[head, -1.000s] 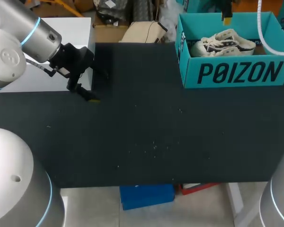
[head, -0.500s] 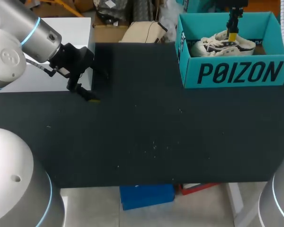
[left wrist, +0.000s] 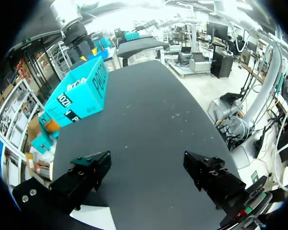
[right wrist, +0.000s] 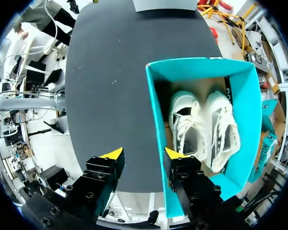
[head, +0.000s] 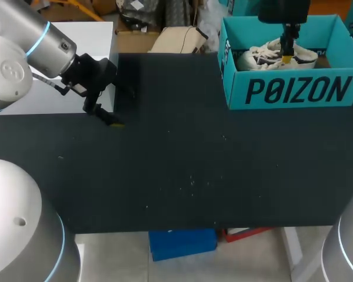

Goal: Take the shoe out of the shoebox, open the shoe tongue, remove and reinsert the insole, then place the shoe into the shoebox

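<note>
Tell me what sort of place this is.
Most likely a robotics test bench, not a shop: the left arm sits by a black table, and the right gripper hangs over a teal shoebox holding white sneakers.

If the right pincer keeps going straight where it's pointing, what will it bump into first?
Probably the near wall of the shoebox; the right pincer hangs over it, though depth is unclear.

Dark, lightly speckled table (head: 194, 176)
</note>
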Robot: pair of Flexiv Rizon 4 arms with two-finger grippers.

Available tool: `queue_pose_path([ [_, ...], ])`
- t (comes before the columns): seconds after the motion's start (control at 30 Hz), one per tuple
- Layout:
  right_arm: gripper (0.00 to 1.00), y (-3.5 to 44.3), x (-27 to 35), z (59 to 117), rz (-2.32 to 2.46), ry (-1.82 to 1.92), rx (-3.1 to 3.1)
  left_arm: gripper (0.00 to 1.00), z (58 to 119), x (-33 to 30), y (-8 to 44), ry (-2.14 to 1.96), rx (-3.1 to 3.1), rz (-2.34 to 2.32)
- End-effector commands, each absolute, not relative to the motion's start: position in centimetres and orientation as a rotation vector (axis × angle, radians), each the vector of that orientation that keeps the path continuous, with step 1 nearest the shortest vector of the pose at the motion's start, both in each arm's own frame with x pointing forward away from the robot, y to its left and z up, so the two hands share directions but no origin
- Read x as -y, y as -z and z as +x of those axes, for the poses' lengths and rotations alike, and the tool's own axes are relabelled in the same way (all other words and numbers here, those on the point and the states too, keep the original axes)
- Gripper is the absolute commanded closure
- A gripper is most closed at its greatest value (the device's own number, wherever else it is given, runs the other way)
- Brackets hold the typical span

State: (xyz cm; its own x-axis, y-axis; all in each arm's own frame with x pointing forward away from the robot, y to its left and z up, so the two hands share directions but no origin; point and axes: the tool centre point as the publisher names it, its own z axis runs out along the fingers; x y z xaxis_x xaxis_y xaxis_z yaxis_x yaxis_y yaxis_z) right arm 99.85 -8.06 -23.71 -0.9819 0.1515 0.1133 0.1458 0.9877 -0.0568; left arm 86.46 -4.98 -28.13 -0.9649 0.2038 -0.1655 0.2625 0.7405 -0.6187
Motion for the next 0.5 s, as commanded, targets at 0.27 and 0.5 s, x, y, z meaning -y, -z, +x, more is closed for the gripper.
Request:
queue_pose_path([
  [0.27, 0.46, 26.5, 7.7, 95.5, -0.268, -0.161, 3.845, 0.00, 86.4, 5.0, 28.2, 1.028, -2.848, 0.381],
  [0.5, 0.35, 27.2, 7.4, 94.2, -0.219, -0.168, 3.737, 0.00, 86.4, 5.0, 28.2, 1.028, -2.848, 0.381],
])
